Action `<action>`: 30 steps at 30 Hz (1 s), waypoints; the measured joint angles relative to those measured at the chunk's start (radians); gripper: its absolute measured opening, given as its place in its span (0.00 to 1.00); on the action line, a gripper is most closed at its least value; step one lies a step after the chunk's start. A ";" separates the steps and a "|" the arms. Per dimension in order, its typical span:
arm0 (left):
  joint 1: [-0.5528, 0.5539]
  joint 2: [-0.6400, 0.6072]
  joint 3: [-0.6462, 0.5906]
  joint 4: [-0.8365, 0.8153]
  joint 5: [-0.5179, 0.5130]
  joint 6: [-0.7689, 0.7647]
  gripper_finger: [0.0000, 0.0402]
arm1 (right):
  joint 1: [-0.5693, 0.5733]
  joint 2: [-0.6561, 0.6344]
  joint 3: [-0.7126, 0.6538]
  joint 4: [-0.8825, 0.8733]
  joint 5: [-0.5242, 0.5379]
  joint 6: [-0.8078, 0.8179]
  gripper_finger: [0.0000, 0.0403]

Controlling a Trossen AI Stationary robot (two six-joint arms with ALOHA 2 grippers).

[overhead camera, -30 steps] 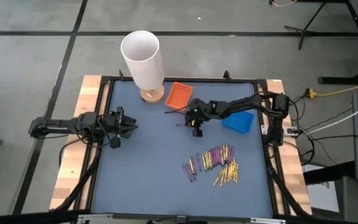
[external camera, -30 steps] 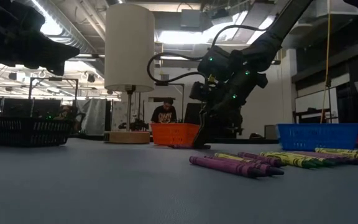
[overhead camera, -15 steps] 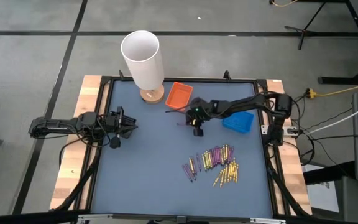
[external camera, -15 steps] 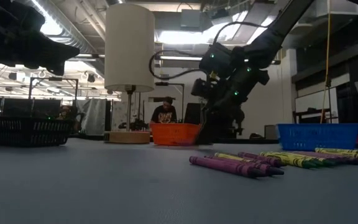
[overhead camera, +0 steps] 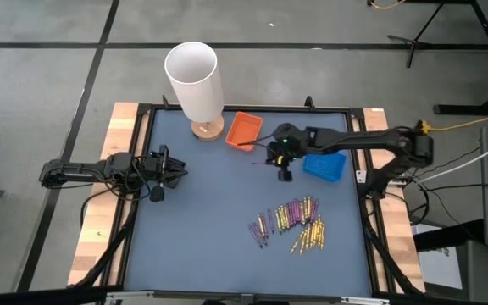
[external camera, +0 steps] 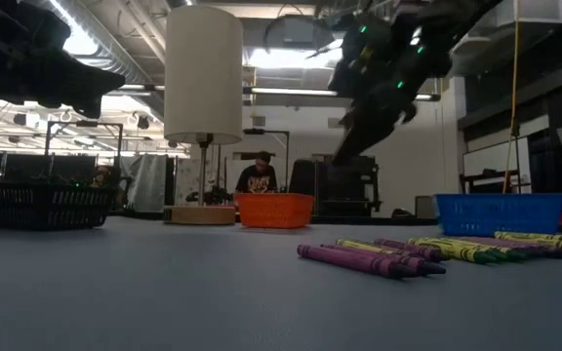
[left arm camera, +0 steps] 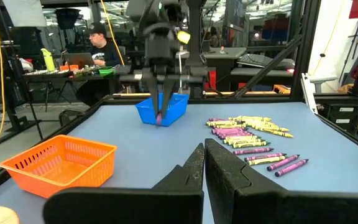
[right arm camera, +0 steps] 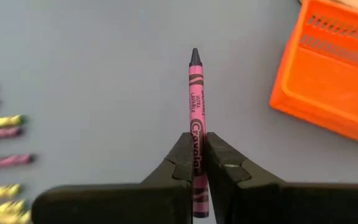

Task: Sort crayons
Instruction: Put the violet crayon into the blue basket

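A heap of purple and yellow crayons lies on the blue-grey mat near the front right, seen also in the low view as crayons. My right gripper hangs above the mat between the orange tray and the blue tray, shut on one purple crayon. The left wrist view shows this right gripper in front of the blue tray. My left gripper is shut on nothing and stays level at the table's left edge. My right gripper pinches the purple crayon's shaft between its two fingers, about the rear half, the blunt end showing behind them. The crayon lies along the fingers, its tip sticking out ahead. The fingers slant down from the table's right. The crayon is lifted clear.
A tall white cylinder on a round wooden foot stands at the far edge beside the orange tray. A dark basket shows at the left in the low view. A raised black frame borders the mat.
My right gripper has risen from the mat with the purple crayon, which is now lifted clear, and has drifted toward the table's right edge, nearer the blue tray. It stays shut.
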 joint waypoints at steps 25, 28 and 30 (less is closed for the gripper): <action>0.000 0.000 0.000 0.000 0.000 0.000 0.00 | 0.000 -0.304 0.001 -0.859 0.279 0.183 0.05; 0.000 0.000 0.000 0.000 0.000 0.000 0.00 | 0.000 -0.304 0.001 -0.862 0.297 0.183 0.05; 0.000 0.000 0.000 0.000 0.000 0.000 0.00 | 0.000 -0.304 0.001 -0.863 0.302 0.183 0.05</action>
